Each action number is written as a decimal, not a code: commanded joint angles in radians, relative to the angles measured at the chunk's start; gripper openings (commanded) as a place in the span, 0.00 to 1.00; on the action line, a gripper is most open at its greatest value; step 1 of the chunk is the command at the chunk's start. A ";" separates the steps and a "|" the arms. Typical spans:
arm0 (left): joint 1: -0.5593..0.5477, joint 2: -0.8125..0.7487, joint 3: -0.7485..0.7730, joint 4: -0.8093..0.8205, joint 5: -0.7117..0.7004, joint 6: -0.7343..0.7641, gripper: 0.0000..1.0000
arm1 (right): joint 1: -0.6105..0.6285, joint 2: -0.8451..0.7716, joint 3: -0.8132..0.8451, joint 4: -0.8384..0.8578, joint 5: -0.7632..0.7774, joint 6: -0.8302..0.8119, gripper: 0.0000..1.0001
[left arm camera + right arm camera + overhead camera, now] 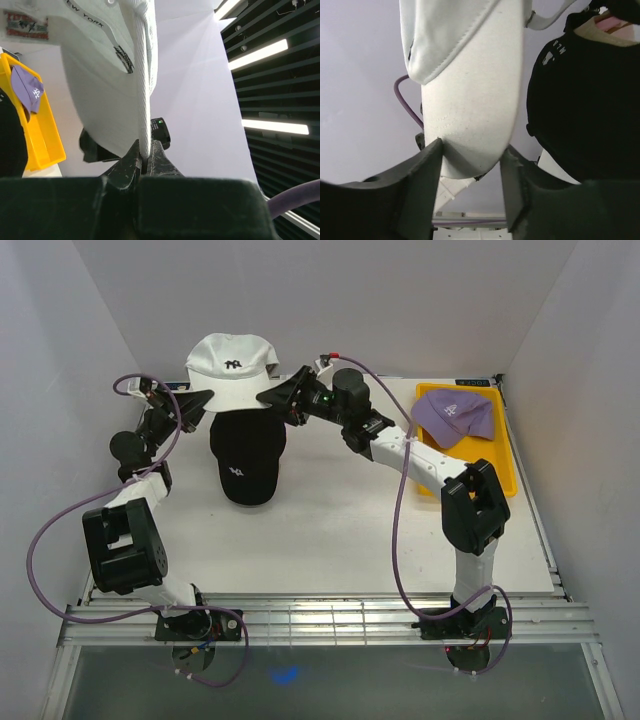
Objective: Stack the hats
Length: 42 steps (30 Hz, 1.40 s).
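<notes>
The white cap (232, 368) hangs near the counter's far edge, above the black cap (247, 460). The left pincer (207, 398) is clamped on its rim. The right pincer (262, 397) straddles its other side, jaws apart; whether it grips, I cannot tell.

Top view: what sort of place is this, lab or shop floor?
Likely a lab robot cell: plain white enclosure walls, left arm and right arm bolted to the table edge, with a white cap and yellow tray as props.
</notes>
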 commanded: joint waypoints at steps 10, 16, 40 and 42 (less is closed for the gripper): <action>0.026 0.019 0.000 0.396 0.091 -0.243 0.00 | 0.015 -0.033 0.036 0.057 -0.059 -0.096 0.29; 0.035 0.062 0.003 0.391 0.137 -0.223 0.00 | 0.029 -0.044 0.000 0.061 -0.067 -0.133 0.26; 0.032 0.191 0.056 0.390 0.172 -0.154 0.00 | 0.050 0.025 0.185 -0.111 -0.062 -0.300 0.25; 0.032 0.205 0.069 0.390 0.172 -0.159 0.00 | 0.047 0.036 0.208 -0.120 -0.065 -0.300 0.25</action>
